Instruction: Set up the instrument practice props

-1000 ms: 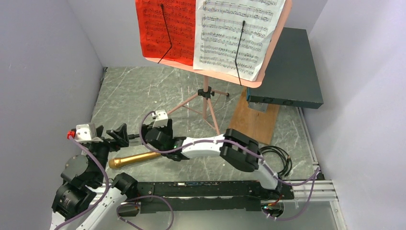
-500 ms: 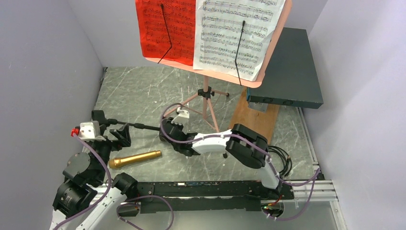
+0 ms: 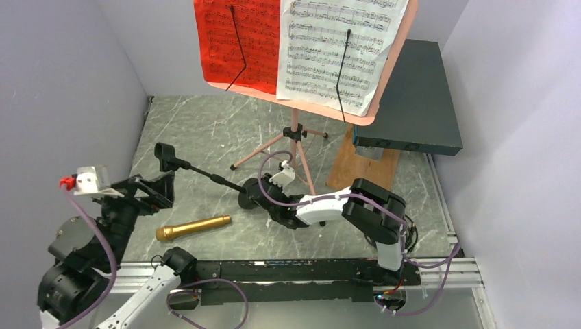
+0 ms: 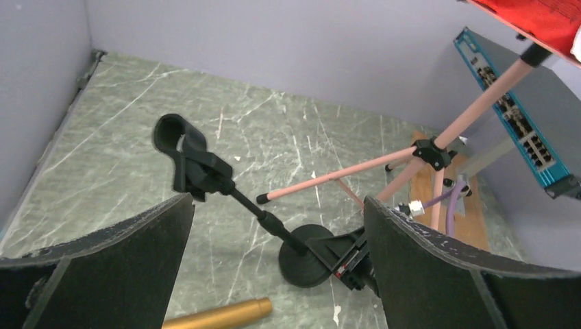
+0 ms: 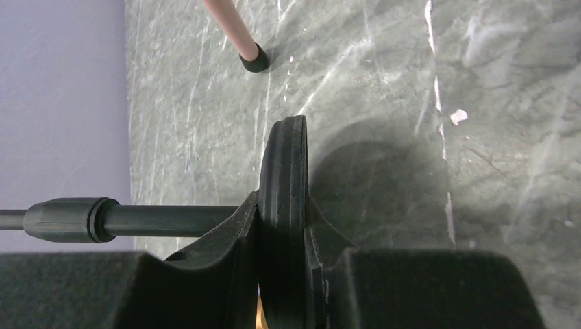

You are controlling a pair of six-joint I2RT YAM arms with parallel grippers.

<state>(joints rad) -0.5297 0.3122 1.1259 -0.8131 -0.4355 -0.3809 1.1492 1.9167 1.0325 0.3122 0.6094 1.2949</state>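
R wrist cam shows the grip: right gripper [image 5: 281,243] clenched on the round base edge of the mic stand [image 5: 281,157], which also shows from top. Left gripper [image 4: 277,205] spread wide, holding nothing. Gold microphone [image 3: 192,227] lies flat on the table, front-left. Stand's black rod leans left, clip end up. Behind: pink music stand [image 3: 294,147] upright w/ red sheet [image 3: 236,41] & white sheet [image 3: 339,48].

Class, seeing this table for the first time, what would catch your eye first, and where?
The pink music stand towers at the back centre, carrying a red sheet and a white sheet side by side. In front of it, the right pincer clamps the round base of a black mic stand that leans leftward. A gold microphone lies flat near the front left.
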